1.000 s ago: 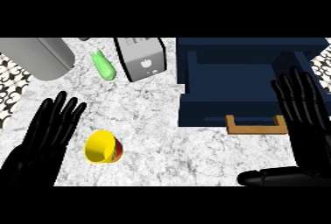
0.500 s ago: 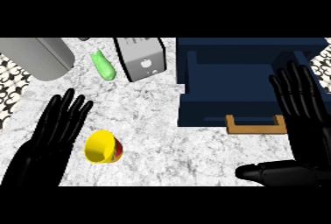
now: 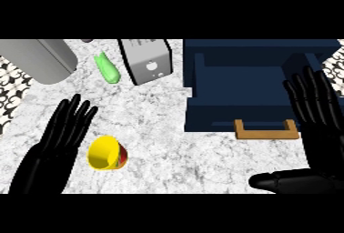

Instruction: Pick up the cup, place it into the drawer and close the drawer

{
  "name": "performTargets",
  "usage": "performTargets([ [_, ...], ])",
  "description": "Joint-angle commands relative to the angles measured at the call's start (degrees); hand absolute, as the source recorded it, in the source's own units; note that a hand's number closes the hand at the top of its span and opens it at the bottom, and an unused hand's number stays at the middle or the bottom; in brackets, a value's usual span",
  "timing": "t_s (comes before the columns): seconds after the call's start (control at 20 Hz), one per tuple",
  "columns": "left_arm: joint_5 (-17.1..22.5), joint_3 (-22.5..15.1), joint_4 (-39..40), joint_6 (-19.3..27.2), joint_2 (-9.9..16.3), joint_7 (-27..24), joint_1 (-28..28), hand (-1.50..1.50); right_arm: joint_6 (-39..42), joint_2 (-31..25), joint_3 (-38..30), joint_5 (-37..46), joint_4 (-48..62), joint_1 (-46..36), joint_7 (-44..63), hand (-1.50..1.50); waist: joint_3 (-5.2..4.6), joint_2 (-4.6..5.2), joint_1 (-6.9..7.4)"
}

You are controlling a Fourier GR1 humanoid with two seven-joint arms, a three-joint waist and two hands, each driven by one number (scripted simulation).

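Left hand [image 3: 53,150], fingers straight and holding nothing, hovers beside the upright yellow cup [image 3: 107,153] on the bench; next, likely curl round it toward the open drawer [image 3: 249,68] at two o'clock.

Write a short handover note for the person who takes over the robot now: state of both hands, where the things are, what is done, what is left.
Left hand: open, flat over the counter, just left of the cup, not holding it.
Right hand: open, fingers up, by the drawer's right side.
Cup: yellow, standing upright on the counter.
Drawer: open, nothing seen inside, wooden handle toward the robot.
Done: nothing yet.
Left: grasp the cup, put it into the drawer, close the drawer.
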Motion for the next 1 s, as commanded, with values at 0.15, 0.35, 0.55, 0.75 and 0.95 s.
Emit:
performTargets([
  [0.15, -2.14, -0.60, 0.78, 1.11, -0.65, 1.06, 1.68, -1.50, 1.06, -2.57, -4.58, -3.86, -1.20, -3.55, 4.61, -1.50, 0.00, -0.01, 0.06],
  [0.35, -4.01, 0.57, 7.46, -3.58, 0.02, -8.77, 6.89, -1.50, 0.13, -0.47, -1.82, -0.27, -0.47, -1.33, 1.03, -1.50, -0.01, -0.01, 0.09],
  [0.55, -4.26, 2.93, 9.89, -1.20, 0.22, -6.42, 3.96, -1.50, -0.15, -0.17, -1.90, -0.44, -0.33, -3.04, 1.57, -1.50, 0.00, 0.01, 0.07],
  [0.75, -3.68, 6.72, 16.12, -5.02, 2.11, -14.62, 6.86, -1.50, 0.09, -0.38, -2.47, -0.24, 2.26, -3.81, 1.08, -1.50, -0.02, 0.03, 0.16],
  [0.95, -4.58, 8.36, 19.30, -4.39, 2.90, -13.18, 4.00, -1.50, 2.74, -1.29, -2.19, -1.67, -1.91, 0.58, 1.55, -1.50, 0.00, -0.01, -0.02],
])
